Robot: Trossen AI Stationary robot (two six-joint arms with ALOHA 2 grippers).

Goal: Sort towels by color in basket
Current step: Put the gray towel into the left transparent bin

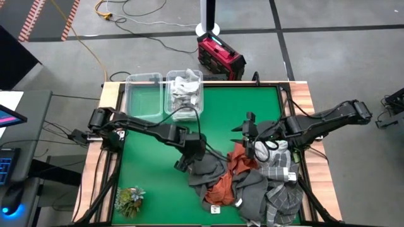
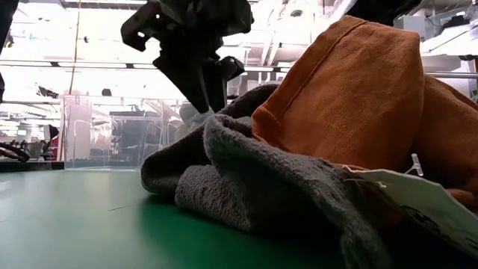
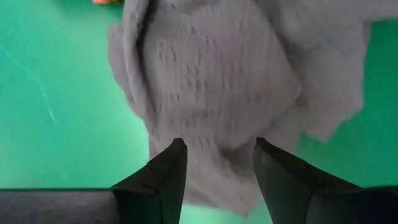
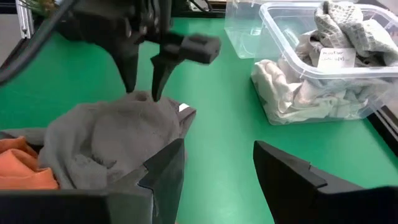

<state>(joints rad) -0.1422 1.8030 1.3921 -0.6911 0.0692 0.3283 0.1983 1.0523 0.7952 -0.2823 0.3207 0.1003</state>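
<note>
Nearby, the grey towel (image 1: 208, 169) is lying bunched on the bench (image 1: 151, 183), soft and limp, likely best pinched at its raised fold. Over it the left gripper (image 4: 143, 78) is hanging with fingers apart; farther off, the right gripper (image 1: 247, 140) is waiting, spread.

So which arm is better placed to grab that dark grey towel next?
Left. The left gripper is open, its fingertips right at the dark grey towel on the pile's near edge. The right gripper is open too, but farther from the grey towel.
</note>
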